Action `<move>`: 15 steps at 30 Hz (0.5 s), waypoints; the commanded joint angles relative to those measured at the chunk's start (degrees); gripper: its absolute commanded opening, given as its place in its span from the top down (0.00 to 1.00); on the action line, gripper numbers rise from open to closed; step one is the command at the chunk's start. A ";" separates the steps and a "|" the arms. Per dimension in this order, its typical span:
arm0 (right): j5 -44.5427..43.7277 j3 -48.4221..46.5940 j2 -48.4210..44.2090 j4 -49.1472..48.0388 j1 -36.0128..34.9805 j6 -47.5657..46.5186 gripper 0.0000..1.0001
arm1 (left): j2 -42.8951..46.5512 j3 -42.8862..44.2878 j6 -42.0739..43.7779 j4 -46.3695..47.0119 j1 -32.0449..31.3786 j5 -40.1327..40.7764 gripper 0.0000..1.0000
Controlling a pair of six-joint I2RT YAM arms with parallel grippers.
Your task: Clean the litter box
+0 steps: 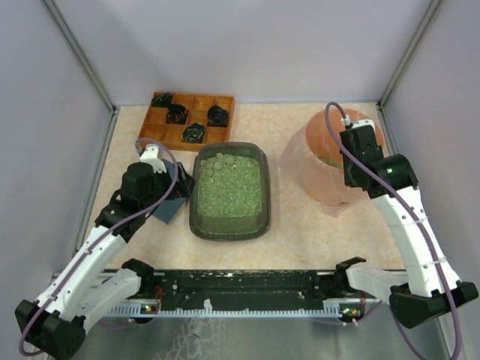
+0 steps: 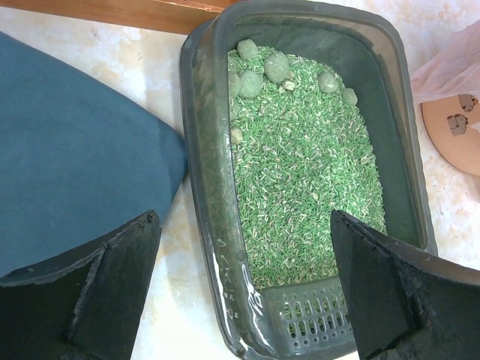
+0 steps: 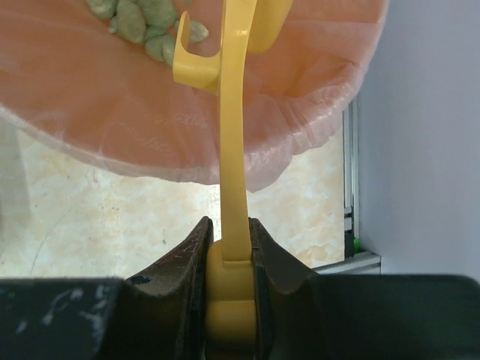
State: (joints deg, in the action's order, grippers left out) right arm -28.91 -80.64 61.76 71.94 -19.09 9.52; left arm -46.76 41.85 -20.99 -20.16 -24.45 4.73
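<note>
The litter box [image 1: 229, 147] is a dark grey-green tray in the middle of the table, filled with green litter. Several round clumps [image 2: 262, 67] lie at its far end. My left gripper [image 1: 182, 189] is open at the box's left side. In the left wrist view it [image 2: 247, 300] straddles the rim [image 2: 206, 187] at the near left corner without touching it. My right gripper [image 3: 231, 247] is shut on the handle of a yellow scoop [image 3: 234, 112]. It holds the scoop over the pink bag-lined bin [image 1: 330, 169], where several green clumps [image 3: 139, 22] lie.
A dark teal flat object [image 2: 75, 150] lies on the table just left of the litter box. An orange-brown wooden compartment tray [image 1: 150, 124] with dark items stands at the back left. A slotted grey panel [image 2: 315, 322] sits at the box's near end. Walls enclose the table.
</note>
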 commanded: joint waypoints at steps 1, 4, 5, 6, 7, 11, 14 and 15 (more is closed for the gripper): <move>4.11 -1.56 -0.44 -2.64 -1.99 -4.92 1.00 | 0.69 0.24 -0.09 0.82 0.77 -0.28 0.02; 3.33 -2.07 0.89 -1.55 -3.30 -4.91 1.00 | 0.47 0.23 -0.06 0.84 1.06 -0.66 0.02; 2.19 -2.25 1.29 -1.40 -3.68 -4.43 1.00 | 0.45 0.25 -0.09 0.83 1.19 -0.69 0.02; 1.02 -2.38 1.47 -1.21 -3.75 -3.50 1.00 | 0.44 0.25 -0.13 0.83 1.24 -0.78 0.02; 0.22 -2.53 1.45 -1.43 -3.76 -2.47 1.00 | 0.44 0.23 -0.10 0.83 1.36 -0.91 0.02; 5.39 -2.32 -3.37 -6.44 -3.76 -0.84 1.00 | 0.49 0.15 -0.12 0.79 1.44 -0.93 0.02; 8.54 -2.30 -8.99 -11.69 -3.76 1.13 1.00 | 0.40 0.13 -0.18 0.83 1.49 -1.12 0.02; 9.56 -2.07 -10.91 -13.56 -3.76 1.72 1.00 | 0.37 0.11 -0.16 0.83 1.49 -1.17 0.02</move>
State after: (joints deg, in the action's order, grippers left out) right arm -23.03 -80.66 58.98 67.83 -22.39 8.25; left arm -46.76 41.85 -21.04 -20.16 -23.35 4.40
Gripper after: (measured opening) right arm 0.213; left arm 0.982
